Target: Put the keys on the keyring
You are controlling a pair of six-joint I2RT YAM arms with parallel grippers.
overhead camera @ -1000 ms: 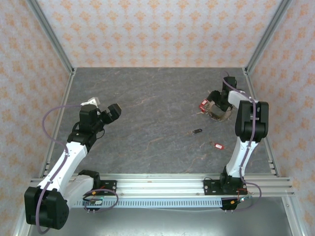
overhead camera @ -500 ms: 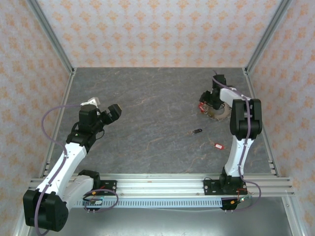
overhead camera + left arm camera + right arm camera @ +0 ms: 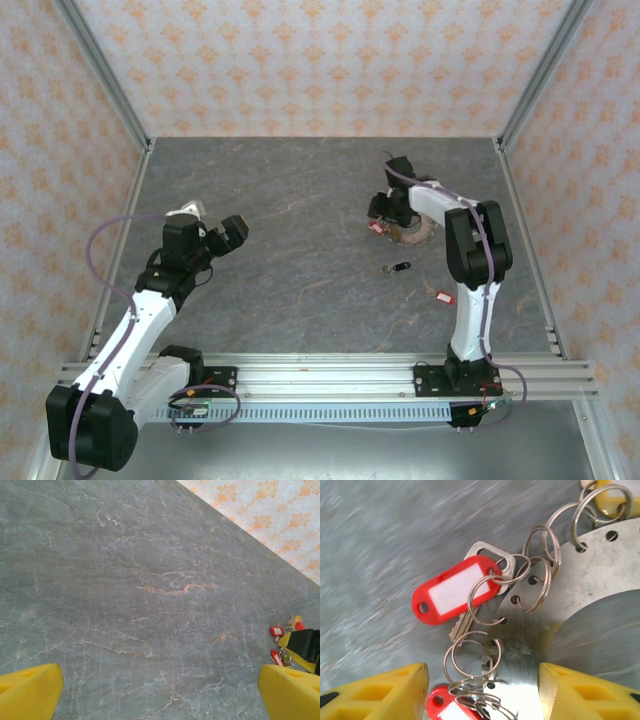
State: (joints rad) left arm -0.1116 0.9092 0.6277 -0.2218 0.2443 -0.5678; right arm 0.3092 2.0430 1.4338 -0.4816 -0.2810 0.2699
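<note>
The right gripper (image 3: 482,675) holds the flat silver metal keyring (image 3: 605,565) just right of centre on the grey bench (image 3: 300,200), jaws half shut. A red-tagged silver key (image 3: 452,592) hangs on it. The left gripper (image 3: 160,695) is wide open and empty.

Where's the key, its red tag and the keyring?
key (image 3: 461,627): right wrist view, on its toothed blade.
red tag (image 3: 451,591): right wrist view, on its white label.
keyring (image 3: 517,652): right wrist view, on its flat holed band.

Bare tabletop (image 3: 290,250) mid-scene; small tagged key (image 3: 400,267) right of centre.
</note>
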